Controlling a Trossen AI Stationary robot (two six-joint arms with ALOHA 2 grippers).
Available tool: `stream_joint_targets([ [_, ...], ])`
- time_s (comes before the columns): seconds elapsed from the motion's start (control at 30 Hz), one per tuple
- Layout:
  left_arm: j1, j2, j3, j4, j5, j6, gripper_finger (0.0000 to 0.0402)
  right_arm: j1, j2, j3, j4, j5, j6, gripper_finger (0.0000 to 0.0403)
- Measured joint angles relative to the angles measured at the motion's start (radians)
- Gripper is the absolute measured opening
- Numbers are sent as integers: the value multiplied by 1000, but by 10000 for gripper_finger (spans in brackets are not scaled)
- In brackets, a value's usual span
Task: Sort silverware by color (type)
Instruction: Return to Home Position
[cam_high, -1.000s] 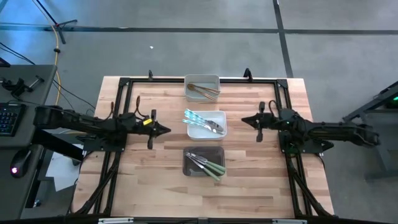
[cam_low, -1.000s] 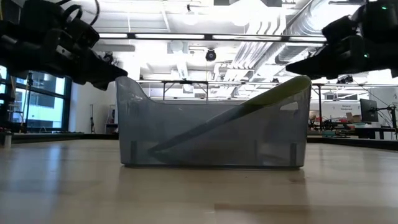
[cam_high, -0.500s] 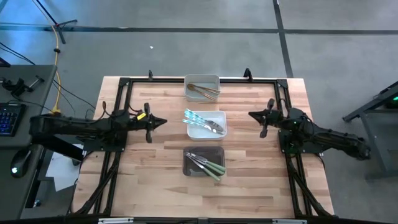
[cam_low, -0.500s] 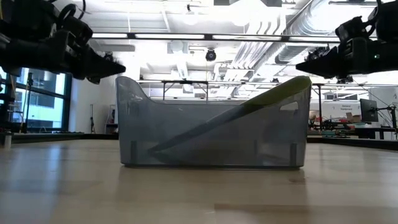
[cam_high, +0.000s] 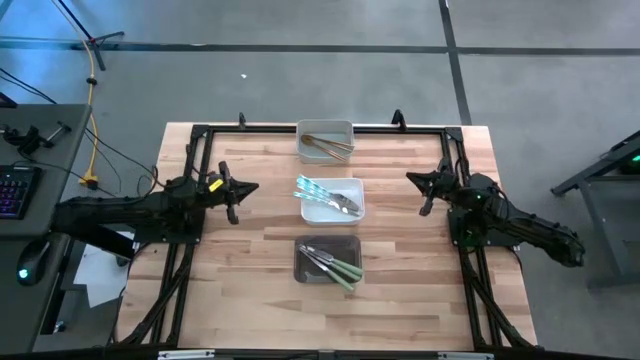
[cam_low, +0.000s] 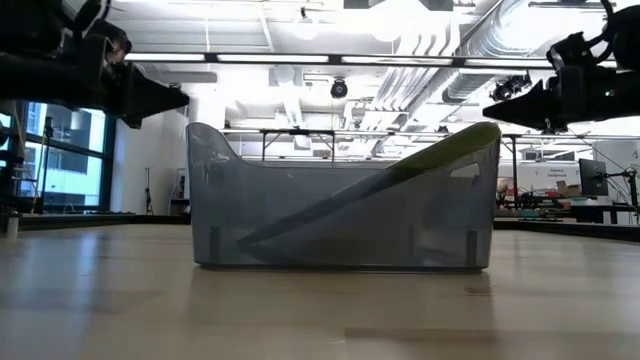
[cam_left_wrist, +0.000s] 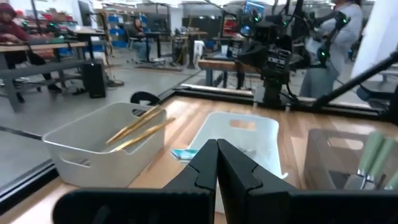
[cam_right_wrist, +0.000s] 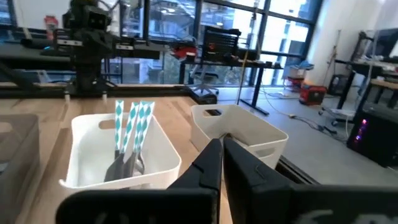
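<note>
In the high view, 3 bins stand in a column down the centre of the table (cam_high: 420, 290). The top bin (cam_high: 326, 125) holds tan silverware (cam_high: 326, 146), the middle bin (cam_high: 318, 213) blue silverware (cam_high: 318, 190), and the bottom bin (cam_high: 340, 246) green silverware (cam_high: 338, 266). The left gripper (cam_high: 254, 187) hangs left of the middle bin and the right gripper (cam_high: 409, 178) right of it. Both are clenched and empty, well apart from the bins, with bare wood between. The low view shows only the bottom bin, which hides the other 2. The left wrist view shows a person (cam_left_wrist: 339, 37) beyond the table.
</note>
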Motion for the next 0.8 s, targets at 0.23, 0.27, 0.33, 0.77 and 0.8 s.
stream_joint_targets([
  [0.23, 0, -224, 0, -206, -6, 0, 0, -6, -4, 0, 1, 10, 19, 0],
  [0.27, 0, -267, 0, -247, 3, 1, 0, -6, -4, 0, 1, 10, 20, 0],
  [0.33, 0, -315, 1, -263, 54, -1, 0, -6, -3, 0, 1, 10, 23, 0],
  [0.77, 0, -272, 1, -276, 208, -21, 0, -6, 11, 0, 1, 24, 23, 0],
  [0.8, 0, -268, 1, -272, 208, -32, 0, -6, 11, 0, 1, 23, 18, 0],
])
